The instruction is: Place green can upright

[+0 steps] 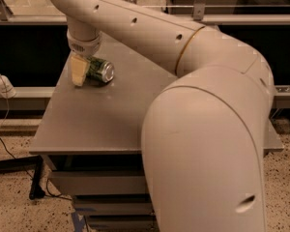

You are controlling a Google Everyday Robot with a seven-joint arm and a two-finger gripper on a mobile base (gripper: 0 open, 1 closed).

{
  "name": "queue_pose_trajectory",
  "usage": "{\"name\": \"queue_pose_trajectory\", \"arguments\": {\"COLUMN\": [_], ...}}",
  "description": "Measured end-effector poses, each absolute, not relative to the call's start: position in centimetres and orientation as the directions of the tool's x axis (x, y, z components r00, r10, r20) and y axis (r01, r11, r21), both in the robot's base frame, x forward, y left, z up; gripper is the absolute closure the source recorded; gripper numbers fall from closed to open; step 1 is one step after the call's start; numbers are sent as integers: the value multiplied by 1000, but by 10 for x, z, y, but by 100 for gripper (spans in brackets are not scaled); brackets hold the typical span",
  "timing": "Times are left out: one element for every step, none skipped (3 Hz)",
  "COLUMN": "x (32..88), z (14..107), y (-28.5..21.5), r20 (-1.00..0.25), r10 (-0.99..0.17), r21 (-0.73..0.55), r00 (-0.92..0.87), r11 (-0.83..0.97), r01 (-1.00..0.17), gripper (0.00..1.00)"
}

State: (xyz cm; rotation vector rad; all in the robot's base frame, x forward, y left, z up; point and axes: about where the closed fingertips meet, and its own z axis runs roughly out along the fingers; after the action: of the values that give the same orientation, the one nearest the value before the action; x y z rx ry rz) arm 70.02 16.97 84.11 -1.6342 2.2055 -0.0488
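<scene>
Sideways green can (101, 70) beside jaws

A grey desk (87, 124) with drawers (101, 185) beneath stands on a speckled floor (9, 197). Behind it, a pale metal rail (241, 19) runs above dark panels. A cable (1, 129) hangs at the left. The claw (83, 75) sits low at the desk's far-left corner.

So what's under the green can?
The can lies on its side on the table. The gripper sits over one end, hiding what's beneath there.
</scene>
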Motion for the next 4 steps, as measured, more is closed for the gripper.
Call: {"name": "queue_pose_trajectory", "arguments": {"x": [704,706,701,685], "z": [840,856,889,921], "y": [169,166,160,152], "r20": [-271,-297,-388,-560], "r10": [-931,-925,-896,-809], "r21": [-266,-281,-288,-239], "r00": [-244,-239,-216,-178], "r11": [316,324,340,363], "r01": [-911,-904,-895,-901], "gripper": [42,64,87,100]}}
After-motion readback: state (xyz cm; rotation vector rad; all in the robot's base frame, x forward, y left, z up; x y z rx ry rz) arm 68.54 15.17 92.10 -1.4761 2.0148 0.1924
